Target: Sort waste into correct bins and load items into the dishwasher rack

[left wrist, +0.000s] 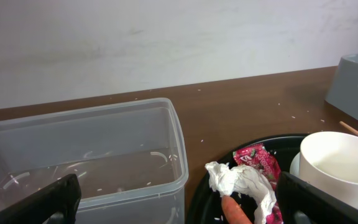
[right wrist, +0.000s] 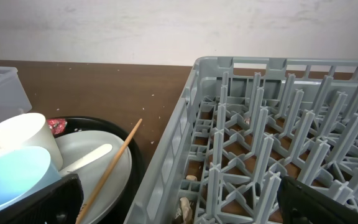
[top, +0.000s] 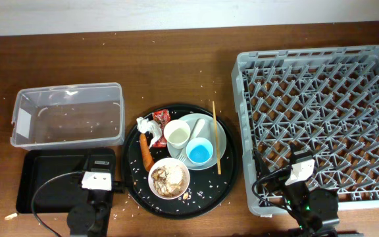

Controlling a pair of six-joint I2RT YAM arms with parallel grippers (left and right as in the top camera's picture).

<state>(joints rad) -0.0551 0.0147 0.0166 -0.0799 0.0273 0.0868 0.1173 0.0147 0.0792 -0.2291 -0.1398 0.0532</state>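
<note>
On the round black tray (top: 202, 197) lie a white tissue (top: 149, 128), a red wrapper (top: 160, 117), a carrot (top: 145, 151), and a white bowl (top: 169, 178) of rice and brown scraps. The grey-green plate (top: 210, 135) carries a white cup (top: 177, 133), a blue-inside cup (top: 199, 152), a white utensil (top: 196, 130) and a chopstick. The clear tub (top: 68, 115) and black rectangular tray (top: 45, 181) sit left. The grey rack (top: 241, 118) sits right. My left gripper (left wrist: 179, 211) is open, facing the tissue (left wrist: 241, 183) and tub (left wrist: 104, 186). My right gripper (right wrist: 179, 208) is open over the rack's wall (right wrist: 185, 143).
Loose rice grains are scattered on the wooden table around the tub and round tray. A small scrap (top: 10, 216) lies by the black tray's front left corner. The rack holds a few crumbs (right wrist: 185, 208) near its left wall. Arm cables trail at the front edge.
</note>
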